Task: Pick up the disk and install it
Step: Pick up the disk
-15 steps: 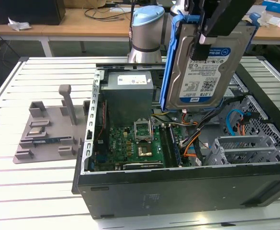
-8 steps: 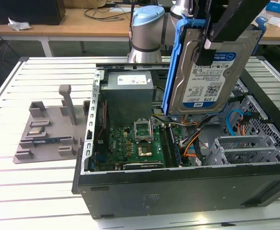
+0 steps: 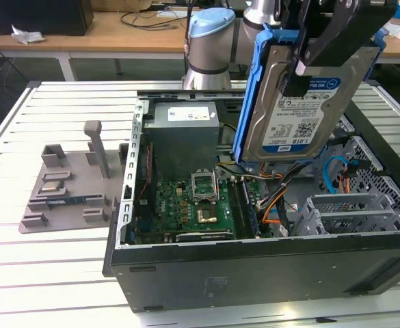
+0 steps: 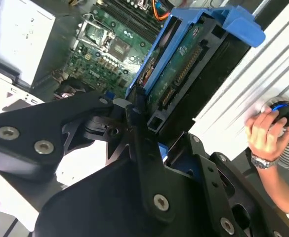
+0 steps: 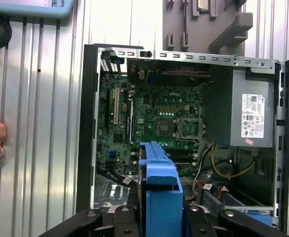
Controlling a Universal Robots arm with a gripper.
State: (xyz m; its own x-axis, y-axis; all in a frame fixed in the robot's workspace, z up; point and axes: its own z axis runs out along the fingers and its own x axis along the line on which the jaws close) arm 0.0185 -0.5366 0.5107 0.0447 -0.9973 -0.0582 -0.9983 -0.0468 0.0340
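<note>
I have the gripper closed on the disk. The jaws are narrowed to the drive's thickness, and one black finger lies across the blue-and-white label face. The disk hangs from the jaws, lifted clear and tilted, with its blue rails framing both long edges. In the second wrist view the disk's green circuit underside runs away from the gripper. In the first wrist view the blue rail of the disk juts straight out ahead of the jaws.

Below the jaws sits the open computer case, its green motherboard exposed and the grey power supply against the far wall. Well off to the side of the jaws, outside the case, a grey fixture rests on the slatted table. A person's hand rests on a dark rounded device at the table's edge.
</note>
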